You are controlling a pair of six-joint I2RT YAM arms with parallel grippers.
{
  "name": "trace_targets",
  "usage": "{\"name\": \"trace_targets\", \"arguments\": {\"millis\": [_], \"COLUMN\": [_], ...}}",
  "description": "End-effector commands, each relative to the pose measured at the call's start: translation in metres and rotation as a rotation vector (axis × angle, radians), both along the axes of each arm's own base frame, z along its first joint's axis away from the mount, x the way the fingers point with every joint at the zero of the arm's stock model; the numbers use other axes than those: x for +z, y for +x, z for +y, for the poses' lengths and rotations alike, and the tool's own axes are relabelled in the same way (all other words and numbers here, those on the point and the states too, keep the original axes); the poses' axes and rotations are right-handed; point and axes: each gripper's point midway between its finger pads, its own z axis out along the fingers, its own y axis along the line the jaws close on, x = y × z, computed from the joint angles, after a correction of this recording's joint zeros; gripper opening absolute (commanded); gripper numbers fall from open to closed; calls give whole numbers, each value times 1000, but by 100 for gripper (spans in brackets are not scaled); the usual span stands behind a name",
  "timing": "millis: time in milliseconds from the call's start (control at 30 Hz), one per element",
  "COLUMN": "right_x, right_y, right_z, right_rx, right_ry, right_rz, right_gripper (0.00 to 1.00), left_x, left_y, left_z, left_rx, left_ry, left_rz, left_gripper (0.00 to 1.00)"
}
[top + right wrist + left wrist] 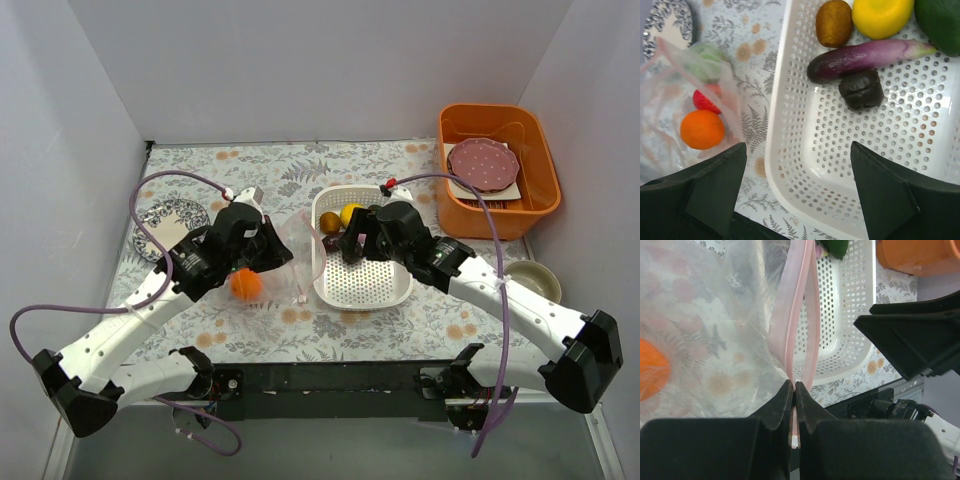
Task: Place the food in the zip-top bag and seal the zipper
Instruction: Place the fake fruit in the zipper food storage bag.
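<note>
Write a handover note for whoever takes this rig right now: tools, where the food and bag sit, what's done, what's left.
Left tool: shut on the zipper of the zip-top bag, which lies left of the white basket.
Right tool: open, empty, above the basket.
In the bag: orange, red ball, light-green ball.
In the basket: kiwi, lemon, eggplant, avocado, plus a dark lump I cannot identify.
Done: three pieces bagged.
Left: move the basket pieces into the bag, then seal the zipper; its two strips are apart.
</note>
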Motion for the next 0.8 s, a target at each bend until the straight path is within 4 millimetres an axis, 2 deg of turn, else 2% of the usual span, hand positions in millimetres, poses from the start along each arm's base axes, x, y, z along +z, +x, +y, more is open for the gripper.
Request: {"name": "trace_targets", "arguments": {"millis": [0,33,67,133,167,267,533,767], "right_x": [-33,-33,-45,-51,-61,-71,-78,-100], "right_y": [3,5,8,14,17,26,57,68], "right_z": [-15,-16,-18,-21,-21,-18,-13,-2], "right_rx": [-10,-15,-15,-12,-5,24,63,146], "right_ry": [-118,-130,-174,-213,-247,-276,-279,-291], "right_rz": [76,89,113,133,152,177,167,237], "right_gripper": [91,91,91,91,91,91,90,84], "left_x": [16,13,11,9,9,9,4,2], "left_y": [1,0,-1,-1,-1,-1,0,2], "left_z": [7,7,6,6,5,6,7,6], "left_rx": [30,30,25,23,20,20,29,27], "left_ry": [-22,-19,-19,-21,-21,-18,-5,-1], "left_rz": [-50,-43,-38,-31,-30,-30,-26,-25], "left_gripper": [0,0,0,0,0,0,0,0]}}
